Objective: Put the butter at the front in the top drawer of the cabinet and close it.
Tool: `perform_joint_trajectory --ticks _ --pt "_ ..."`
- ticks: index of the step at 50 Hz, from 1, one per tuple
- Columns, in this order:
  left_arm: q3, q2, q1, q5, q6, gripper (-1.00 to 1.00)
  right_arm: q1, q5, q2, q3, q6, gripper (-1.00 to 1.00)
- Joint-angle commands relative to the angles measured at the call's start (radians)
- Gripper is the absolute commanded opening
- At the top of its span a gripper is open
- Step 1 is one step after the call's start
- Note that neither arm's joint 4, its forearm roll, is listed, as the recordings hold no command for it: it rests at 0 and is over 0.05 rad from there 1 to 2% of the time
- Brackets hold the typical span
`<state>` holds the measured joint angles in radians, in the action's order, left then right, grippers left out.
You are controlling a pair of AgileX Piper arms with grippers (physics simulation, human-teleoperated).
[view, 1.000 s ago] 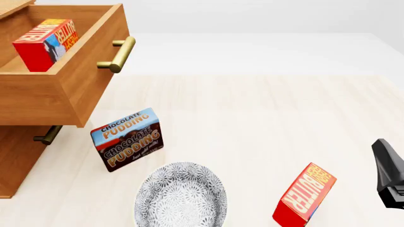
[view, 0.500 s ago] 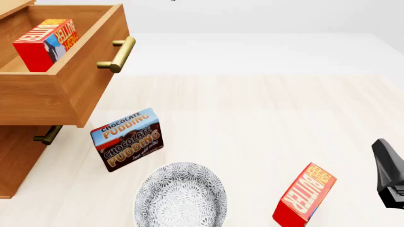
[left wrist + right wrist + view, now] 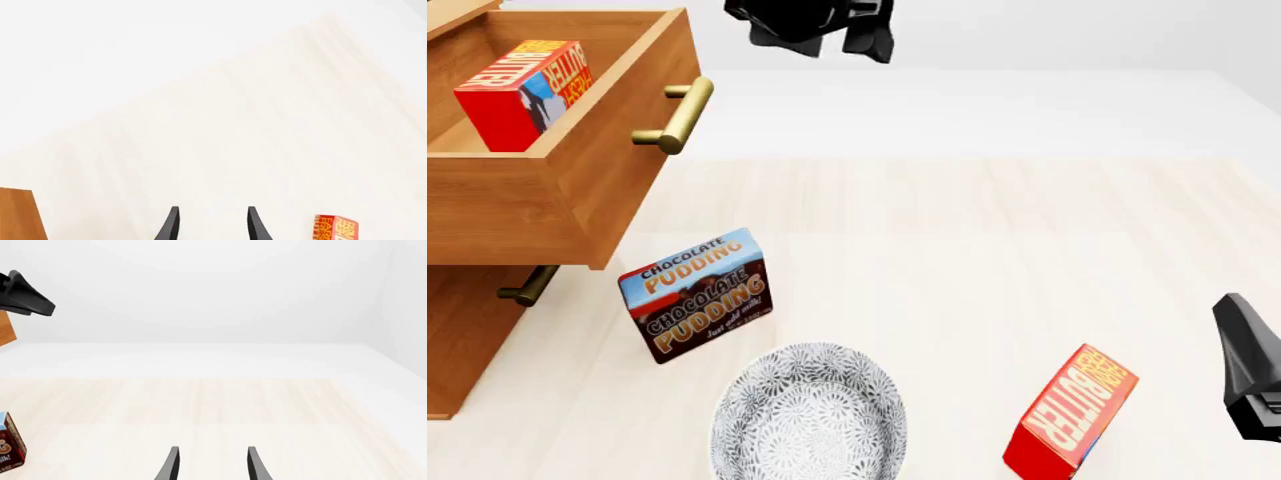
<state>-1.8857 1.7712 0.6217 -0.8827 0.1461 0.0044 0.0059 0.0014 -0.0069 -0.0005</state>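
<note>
1. Butter (image 3: 518, 92) lies flat inside the top drawer (image 3: 587, 190), which is pulled out of the cabinet (image 3: 461, 340).
2. Second butter carton (image 3: 1073, 412) lies at an angle on the desk (image 3: 988, 250) at the near right, just beside the right arm.
3. Left hand (image 3: 212, 229): fingers parted, nothing between them, high over the desk at the far side.
4. Right hand (image 3: 212, 469): fingers parted, empty.
5. Pudding box (image 3: 697, 294) stands near the cabinet; patterned bowl (image 3: 809, 412) just in front of it.
</note>
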Motion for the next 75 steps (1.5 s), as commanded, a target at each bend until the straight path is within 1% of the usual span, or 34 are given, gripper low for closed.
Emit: perform_joint_trajectory --ticks 1,17,24,28,38,49,58,70,75 --pt "0.042 0.066 0.02 0.068 0.039 1.0 0.0 -0.001 0.0 0.001 0.0 1.0" --pt "0.112 0.106 0.021 0.147 0.087 1.0 0.0 -0.001 0.0 0.001 0.0 1.0" --pt "0.175 0.1 -0.004 0.193 0.102 1.0 0.0 -0.001 0.0 0.001 0.0 1.0" --pt "0.194 0.106 -0.013 0.208 0.108 1.0 0.0 -0.001 0.0 0.001 0.0 1.0" --pt "0.257 0.094 -0.066 0.234 0.105 1.0 0.0 -0.001 0.0 0.001 0.0 1.0" --pt "0.322 0.08 -0.094 0.266 0.109 1.0 0.0 -0.001 0.0 0.001 0.0 1.0" --pt "0.332 0.071 -0.126 0.259 0.093 1.0 0.0 -0.001 0.0 0.001 0.0 1.0" --pt "0.396 0.027 -0.166 0.272 0.084 1.0 0.0 -0.001 0.0 0.001 0.0 1.0" --pt "0.408 0.009 -0.185 0.27 0.076 1.0 0.0 -0.001 0.0 0.001 0.0 1.0"
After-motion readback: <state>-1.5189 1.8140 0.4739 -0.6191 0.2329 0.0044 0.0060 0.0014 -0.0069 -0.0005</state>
